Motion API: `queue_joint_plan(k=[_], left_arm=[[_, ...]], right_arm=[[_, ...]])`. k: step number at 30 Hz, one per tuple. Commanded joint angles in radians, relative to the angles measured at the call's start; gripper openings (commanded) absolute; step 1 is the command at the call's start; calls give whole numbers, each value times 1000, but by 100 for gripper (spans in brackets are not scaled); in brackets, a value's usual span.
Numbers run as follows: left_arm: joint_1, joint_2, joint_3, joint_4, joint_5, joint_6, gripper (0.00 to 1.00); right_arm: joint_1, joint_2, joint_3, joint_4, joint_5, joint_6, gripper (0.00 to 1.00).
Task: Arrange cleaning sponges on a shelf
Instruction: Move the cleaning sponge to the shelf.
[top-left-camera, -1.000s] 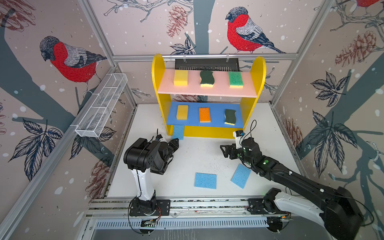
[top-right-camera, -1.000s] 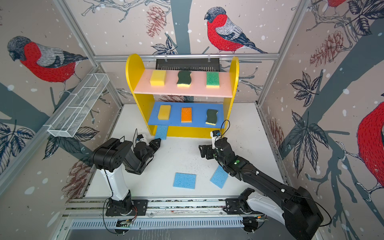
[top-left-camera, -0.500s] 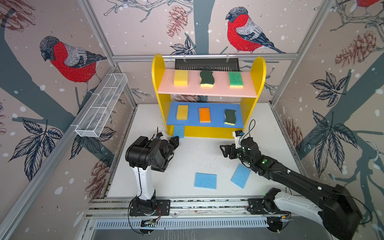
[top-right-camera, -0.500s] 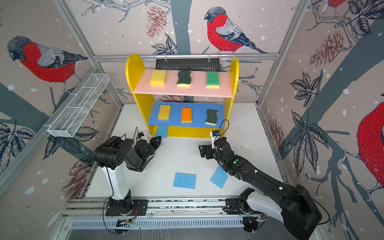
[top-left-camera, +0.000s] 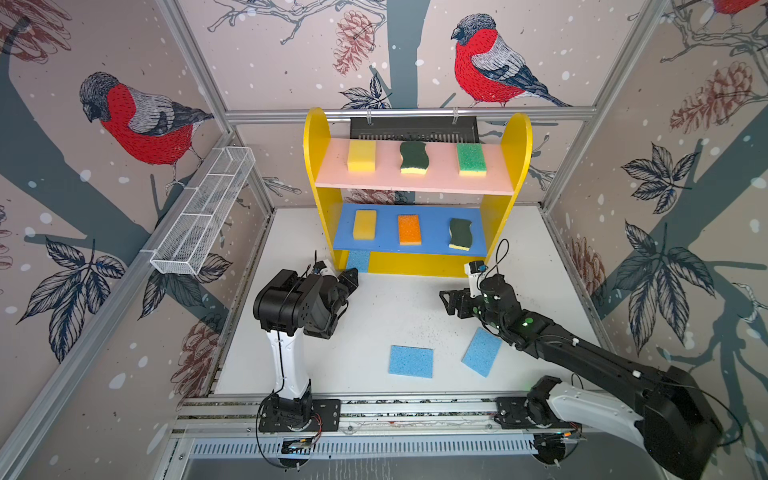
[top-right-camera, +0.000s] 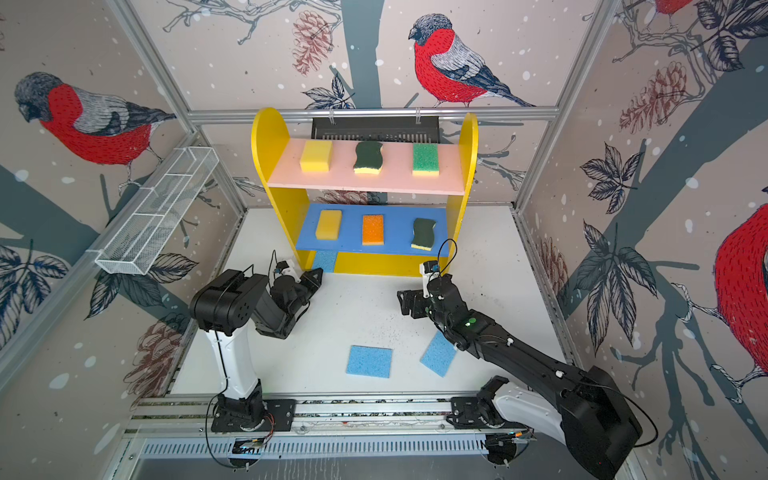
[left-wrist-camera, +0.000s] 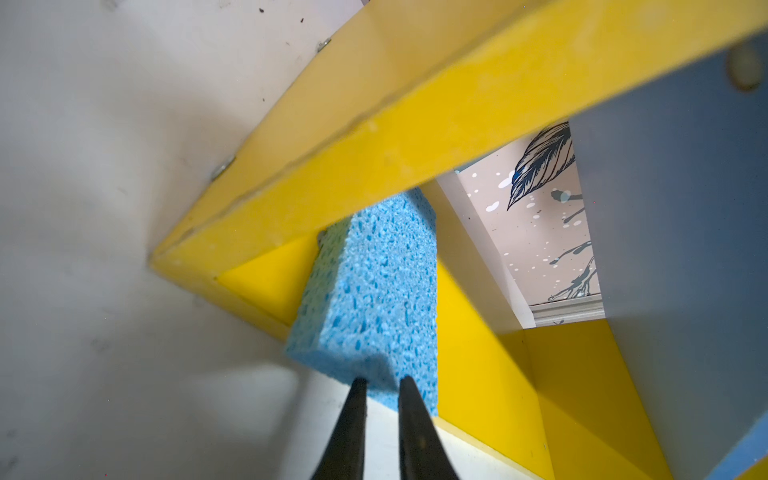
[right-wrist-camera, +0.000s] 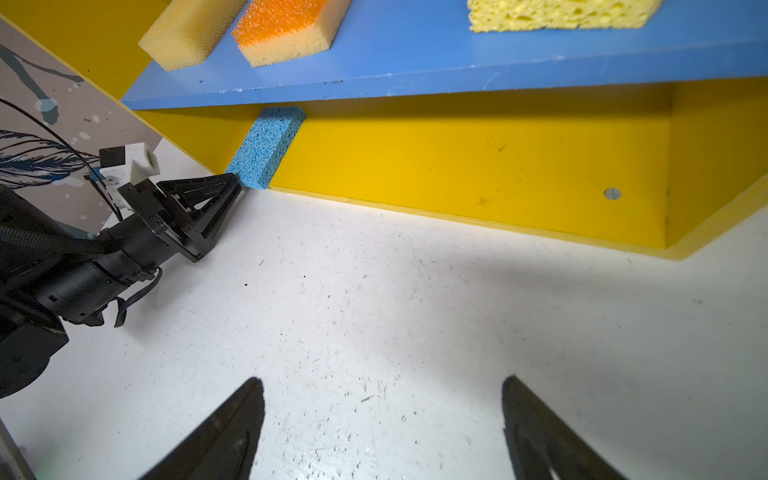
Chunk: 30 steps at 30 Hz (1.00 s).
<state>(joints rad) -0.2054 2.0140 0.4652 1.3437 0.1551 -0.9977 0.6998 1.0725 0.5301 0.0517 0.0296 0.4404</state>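
The light-blue sponge (top-left-camera: 358, 259) lies flat at the left end of the yellow bottom board (right-wrist-camera: 457, 166) of the shelf (top-left-camera: 313, 137), its near end reaching the front edge. Taking 12 o'clock as toward the back wall, it sits at about 1 o'clock from the left end effector (top-left-camera: 353, 275), right at the tips. Its long axis runs 12 to 6, straight into the shelf, so a nudge toward 12 would, I judge, seat it deeper. The left end effector's fingers (left-wrist-camera: 353, 415) are drawn almost together, with only a sliver of gap. The right end effector (right-wrist-camera: 382, 380) is spread wide and empty over bare surface (top-left-camera: 395, 299), well apart from that sponge.

Two more wait on the surface: a loose sponge (top-left-camera: 411, 361) at 7 o'clock from the right end effector and a tilted sponge (top-left-camera: 482, 351) at 5 o'clock. Both are nearer the right arm.

In both top views the blue middle board (top-left-camera: 386, 232) hides the light-blue sponge's far end. Whether the left tips nip its edge or merely touch it cannot be told. The right arm covers one corner of the tilted sponge.
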Motion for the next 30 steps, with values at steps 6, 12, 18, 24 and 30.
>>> queue_joint_plan(k=[6, 12, 18, 24, 30], left_arm=[[3, 50, 12, -121, -4, -22, 18], [3, 82, 10, -79, -8, -44, 17], [0, 82, 13, -89, -12, -53, 18], [-6, 51, 20, -146, -22, -39, 17], [-6, 35, -43, -61, -22, -56, 17]], right_arm=[[-2, 15, 11, 31, 2, -5, 89], [-2, 21, 11, 35, 1, -2, 89], [-5, 24, 10, 36, 0, -5, 89], [-6, 24, 9, 41, -2, -6, 89], [-6, 15, 4, 41, -10, -3, 89]])
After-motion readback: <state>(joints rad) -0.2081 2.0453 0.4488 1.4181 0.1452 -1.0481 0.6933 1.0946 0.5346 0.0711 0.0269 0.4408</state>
